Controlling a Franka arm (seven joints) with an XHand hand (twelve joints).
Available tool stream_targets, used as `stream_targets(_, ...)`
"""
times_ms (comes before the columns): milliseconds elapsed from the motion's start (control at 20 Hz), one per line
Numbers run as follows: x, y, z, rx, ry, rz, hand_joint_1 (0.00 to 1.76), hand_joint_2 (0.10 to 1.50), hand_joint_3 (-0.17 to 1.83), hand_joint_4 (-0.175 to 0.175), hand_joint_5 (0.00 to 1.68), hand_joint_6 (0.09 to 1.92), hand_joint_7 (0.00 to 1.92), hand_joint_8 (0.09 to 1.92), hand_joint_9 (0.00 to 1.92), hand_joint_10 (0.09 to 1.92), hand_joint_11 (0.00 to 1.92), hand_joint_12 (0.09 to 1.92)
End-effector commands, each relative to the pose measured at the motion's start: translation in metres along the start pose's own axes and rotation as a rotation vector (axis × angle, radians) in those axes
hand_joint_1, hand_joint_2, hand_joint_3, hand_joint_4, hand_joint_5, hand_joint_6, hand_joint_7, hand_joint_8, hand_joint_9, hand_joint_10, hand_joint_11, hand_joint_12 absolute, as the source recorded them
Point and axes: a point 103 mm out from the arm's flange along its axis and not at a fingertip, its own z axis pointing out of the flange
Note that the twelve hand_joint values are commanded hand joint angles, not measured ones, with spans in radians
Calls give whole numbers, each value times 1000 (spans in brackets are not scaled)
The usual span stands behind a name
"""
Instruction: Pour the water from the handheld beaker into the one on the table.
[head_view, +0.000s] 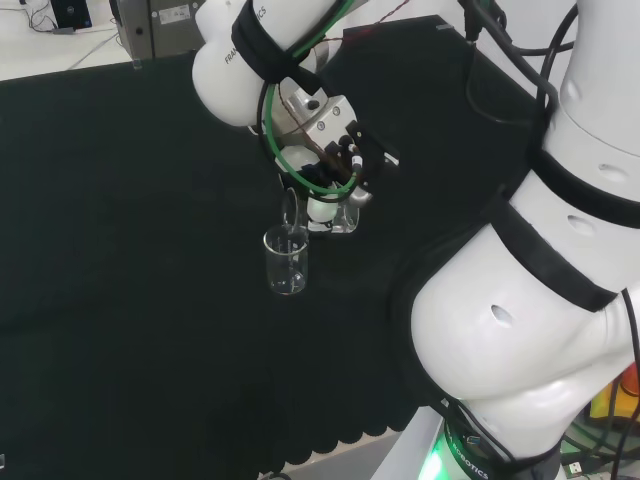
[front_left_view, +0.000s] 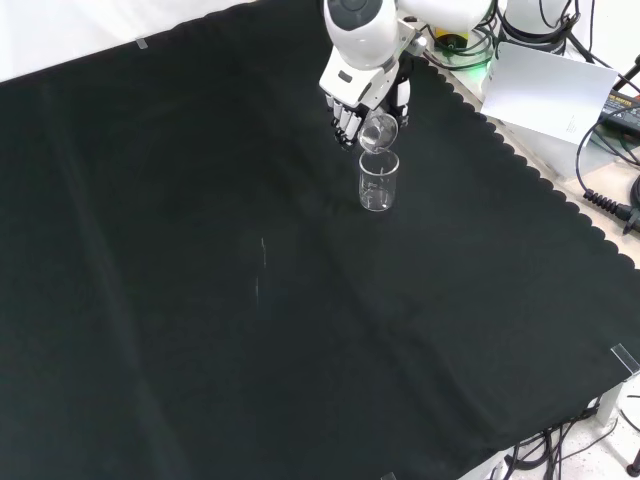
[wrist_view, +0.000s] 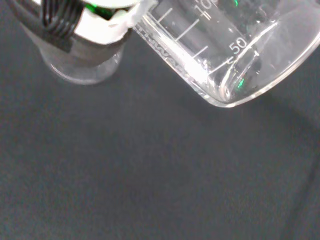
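A clear beaker (head_view: 286, 262) stands upright on the black cloth (head_view: 120, 250); in the front view this table beaker (front_left_view: 378, 182) is just below the hand. The black and white hand (head_view: 335, 165) has its fingers curled round a second clear beaker (head_view: 318, 212), tipped far over so that its mouth hangs just above the standing beaker's rim. In the front view the hand (front_left_view: 358, 100) holds the tipped beaker (front_left_view: 379, 131) directly over the standing one. The wrist view shows the held beaker (wrist_view: 225, 50) close up with its scale marks, beside a finger (wrist_view: 85, 22). How much water either beaker holds I cannot tell.
Black cloth covers the bench, with a scalloped edge (front_left_view: 520, 170) at the right of the front view. The arm's white links (head_view: 540, 300) stand at the right of the head view. A white sheet (front_left_view: 550, 95) and cables lie beyond the cloth's edge.
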Motion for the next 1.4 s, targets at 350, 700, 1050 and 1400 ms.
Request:
stream_targets(350,1,4,1,100,-108,55,1322,1007,-175,-106,1493,87,1636,87,1586,604,1379,897)
stream_targets(700,3,3,-3,106,-155,69,1322,1007,-175,-106,1493,87,1636,87,1586,608,1380,898)
stream_targets(1050,4,1,-6,113,-176,75,1322,1007,-175,-105,1494,87,1636,87,1585,613,1381,900)
stream_targets(1400,4,1,-6,118,-185,74,1322,1007,-175,-105,1494,87,1636,87,1585,617,1381,901)
